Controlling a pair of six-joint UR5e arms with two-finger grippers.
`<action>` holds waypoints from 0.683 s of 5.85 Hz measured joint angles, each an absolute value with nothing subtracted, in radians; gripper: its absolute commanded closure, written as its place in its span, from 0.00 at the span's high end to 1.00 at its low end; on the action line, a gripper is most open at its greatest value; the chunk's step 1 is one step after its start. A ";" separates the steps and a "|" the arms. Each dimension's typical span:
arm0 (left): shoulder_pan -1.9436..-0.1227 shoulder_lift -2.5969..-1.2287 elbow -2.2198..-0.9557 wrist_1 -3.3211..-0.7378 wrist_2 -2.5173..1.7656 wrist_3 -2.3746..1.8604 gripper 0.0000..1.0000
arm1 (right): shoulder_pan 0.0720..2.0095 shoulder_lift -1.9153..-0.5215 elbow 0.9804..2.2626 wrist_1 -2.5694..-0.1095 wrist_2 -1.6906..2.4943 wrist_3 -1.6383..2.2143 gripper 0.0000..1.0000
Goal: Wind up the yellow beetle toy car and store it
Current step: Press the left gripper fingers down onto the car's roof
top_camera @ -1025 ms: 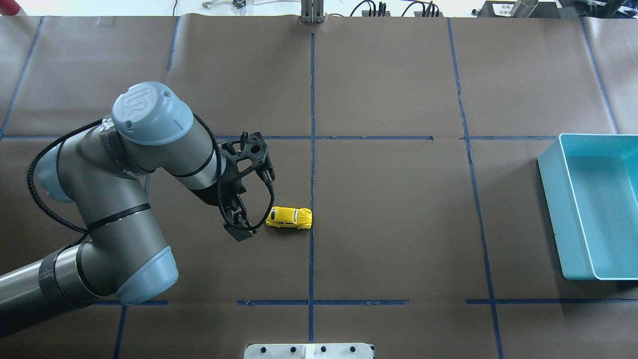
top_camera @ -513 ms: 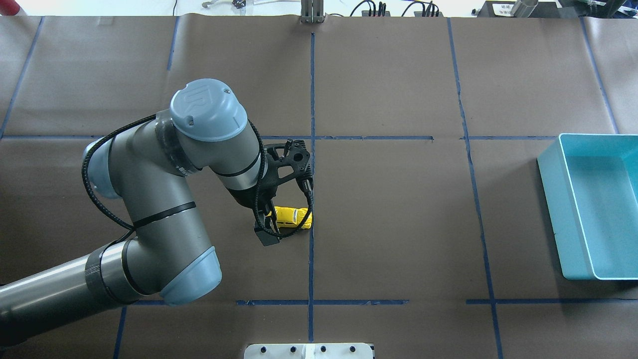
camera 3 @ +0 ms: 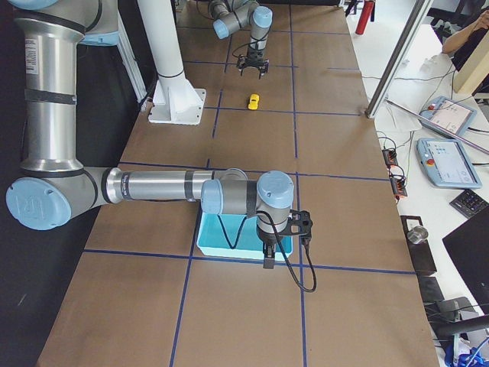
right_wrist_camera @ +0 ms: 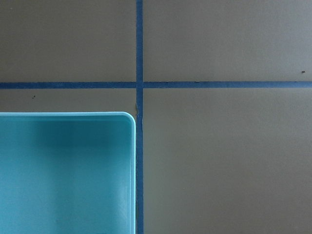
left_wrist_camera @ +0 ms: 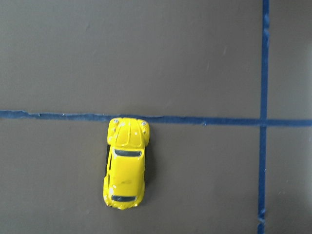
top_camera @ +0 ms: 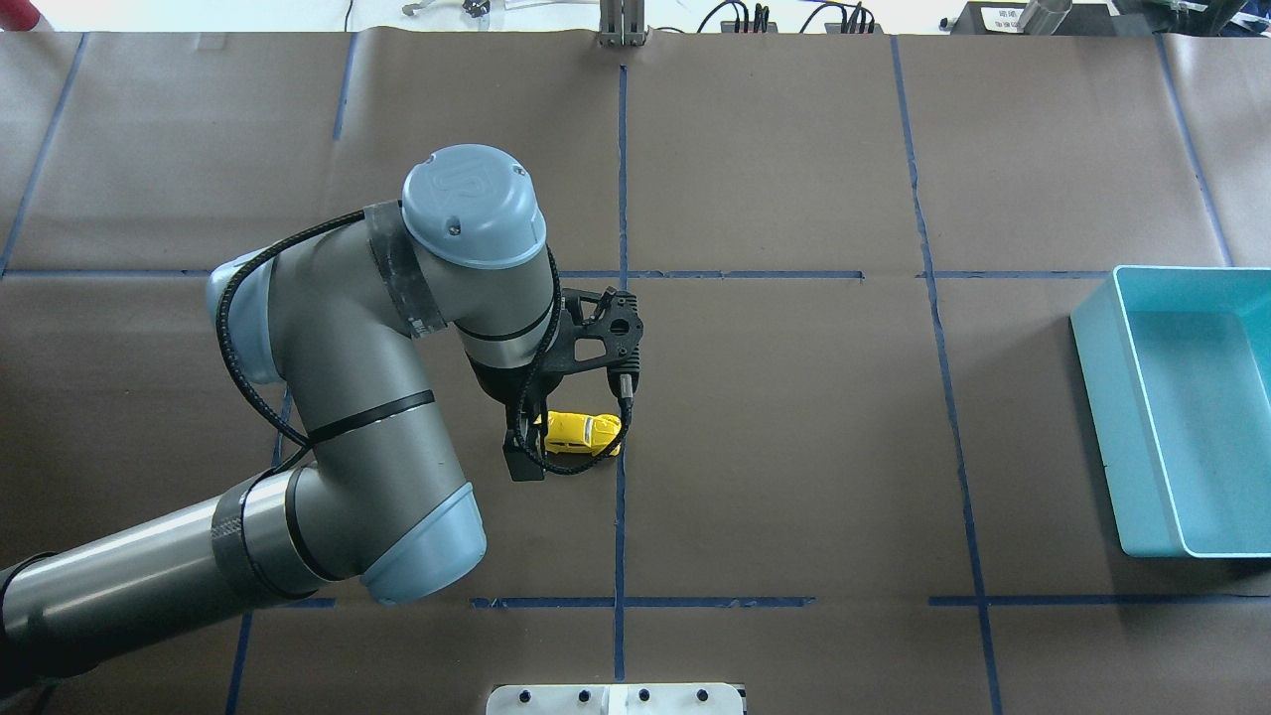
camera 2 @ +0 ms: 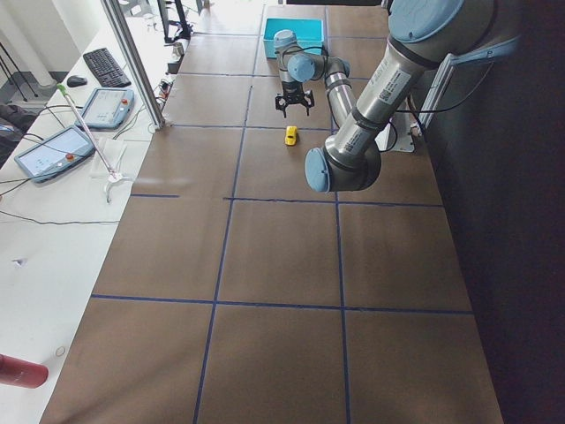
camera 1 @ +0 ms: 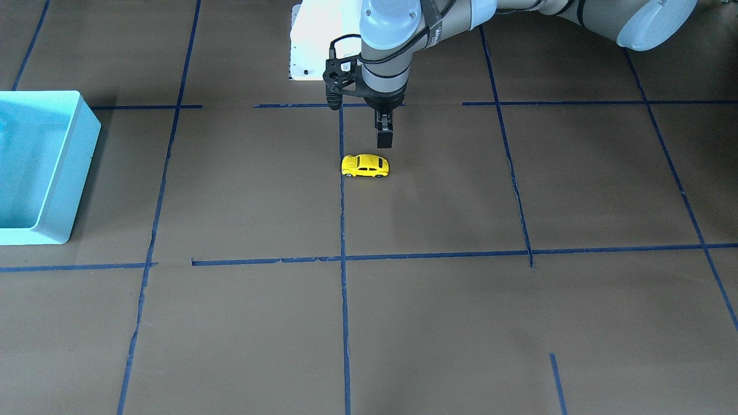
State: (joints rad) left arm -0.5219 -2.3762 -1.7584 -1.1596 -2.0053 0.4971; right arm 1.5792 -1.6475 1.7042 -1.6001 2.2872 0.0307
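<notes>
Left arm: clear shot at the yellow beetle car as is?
Probably yes. The left gripper hangs close above the yellow beetle toy car, which sits on the brown table by a blue tape line. Nothing lies between them; a short descent should do.

The yellow beetle toy car (top_camera: 584, 433) bore glossy paint; matt brown paper (top_camera: 775, 159) with blue tape strips (top_camera: 623, 179) covered the bench (top_camera: 794, 497); the light blue bin (top_camera: 1097, 397) was smooth, semi-gloss plastic.

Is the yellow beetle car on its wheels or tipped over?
On its wheels: the yellow beetle toy car shows its roof in the left wrist view, wheels down in the front view.
</notes>
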 measured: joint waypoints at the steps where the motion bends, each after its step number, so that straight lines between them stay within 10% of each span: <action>1: -0.511 -2.399 -1.738 -1.106 -1.934 0.572 1.00 | 1.579 -1.648 1.704 -1.600 2.288 0.031 1.00; 4: -0.445 -2.445 -1.616 -1.185 -1.762 0.540 1.00 | 1.578 -1.647 1.704 -1.600 2.287 0.031 1.00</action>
